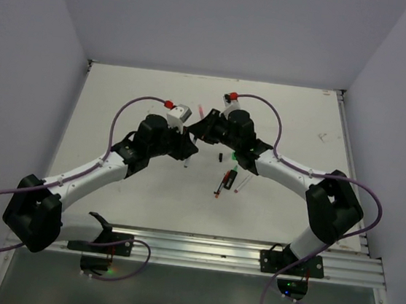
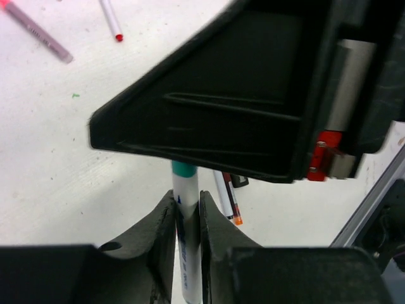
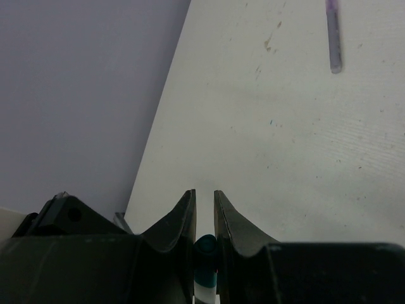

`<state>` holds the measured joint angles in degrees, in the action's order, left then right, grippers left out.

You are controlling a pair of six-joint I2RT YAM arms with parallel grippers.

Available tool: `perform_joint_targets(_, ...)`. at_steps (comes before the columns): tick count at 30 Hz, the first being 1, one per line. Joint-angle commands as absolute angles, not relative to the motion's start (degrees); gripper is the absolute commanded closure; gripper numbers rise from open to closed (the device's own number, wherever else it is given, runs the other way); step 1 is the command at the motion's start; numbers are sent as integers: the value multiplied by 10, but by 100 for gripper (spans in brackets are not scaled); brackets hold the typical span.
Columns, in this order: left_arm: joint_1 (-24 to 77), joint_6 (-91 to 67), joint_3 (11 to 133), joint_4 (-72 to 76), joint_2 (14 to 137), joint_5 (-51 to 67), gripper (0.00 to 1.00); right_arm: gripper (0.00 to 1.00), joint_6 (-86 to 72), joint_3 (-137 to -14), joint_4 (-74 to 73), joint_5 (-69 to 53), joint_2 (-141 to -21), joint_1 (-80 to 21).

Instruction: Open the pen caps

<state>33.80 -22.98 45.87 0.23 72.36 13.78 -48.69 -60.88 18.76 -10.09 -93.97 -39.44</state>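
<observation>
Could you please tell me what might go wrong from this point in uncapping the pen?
1. The left tool pinches only the thin whitish pen; on a pull, the barrel may slide through instead of releasing the teal cap.
2. The right tool grips just that short cap, so it could slip off.
3. The two tools sit very close together, so a crooked pull may knock one against the other.

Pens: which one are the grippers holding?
The white pen with the teal cap: the left gripper pinches its barrel, the right gripper its cap. The others lie on the table.
</observation>
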Motion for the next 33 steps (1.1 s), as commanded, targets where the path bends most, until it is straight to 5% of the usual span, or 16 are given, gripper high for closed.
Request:
perform_joint_targets(1, 337, -222, 461, 33, 723, 149, 84, 100, -503, -606, 217, -106, -927, -397)
perform_joint_targets(4, 337, -223, 460, 19, 720, 154, 100, 100, -508, -609, 226, -96, -928, -398)
perform_joint_targets(33, 349, -253, 408, -11, 708, 223, 100, 100, -383, -717, 176, 40, -935, -398)
